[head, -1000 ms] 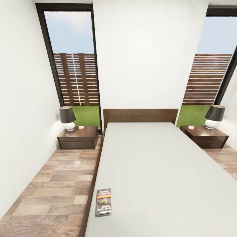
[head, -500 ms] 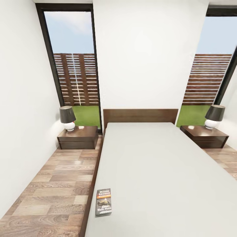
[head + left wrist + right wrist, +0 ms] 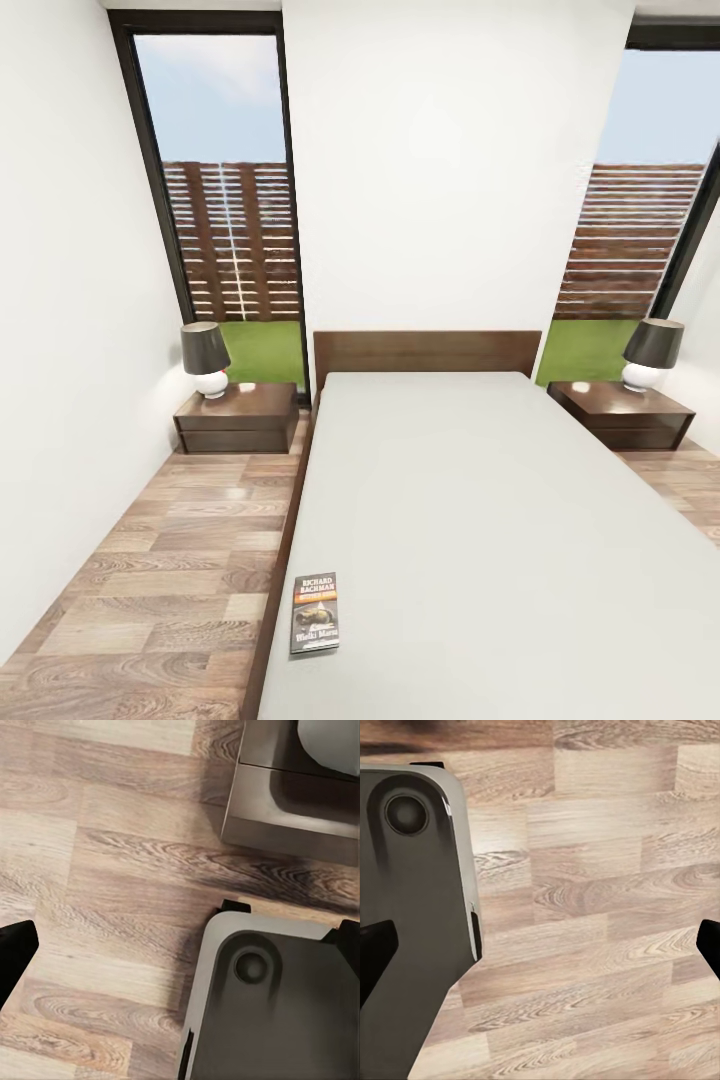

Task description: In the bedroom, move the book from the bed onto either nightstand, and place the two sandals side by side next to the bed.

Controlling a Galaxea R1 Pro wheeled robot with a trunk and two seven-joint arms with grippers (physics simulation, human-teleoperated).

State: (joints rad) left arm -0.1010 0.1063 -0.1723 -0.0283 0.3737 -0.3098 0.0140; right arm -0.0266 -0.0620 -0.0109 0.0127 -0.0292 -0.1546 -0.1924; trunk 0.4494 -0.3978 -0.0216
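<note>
The book (image 3: 315, 612), dark grey with white lettering and an orange band, lies flat near the left front edge of the bed (image 3: 480, 520), on its light grey mattress. A dark brown nightstand (image 3: 240, 418) stands left of the headboard and another nightstand (image 3: 625, 415) to its right. The two sandals are out of view. In the left wrist view my left gripper (image 3: 180, 945) hangs open over the wood floor, black fingertips (image 3: 15, 952) far apart. My right gripper (image 3: 540, 949) is open too, above floor planks, holding nothing.
Each nightstand carries a lamp with a dark shade, the left lamp (image 3: 206, 358) and the right lamp (image 3: 650, 354). Tall dark-framed windows flank the white wall. A strip of plank floor (image 3: 170, 570) runs between the bed and the left wall. My grey base (image 3: 277, 1005) sits under both grippers.
</note>
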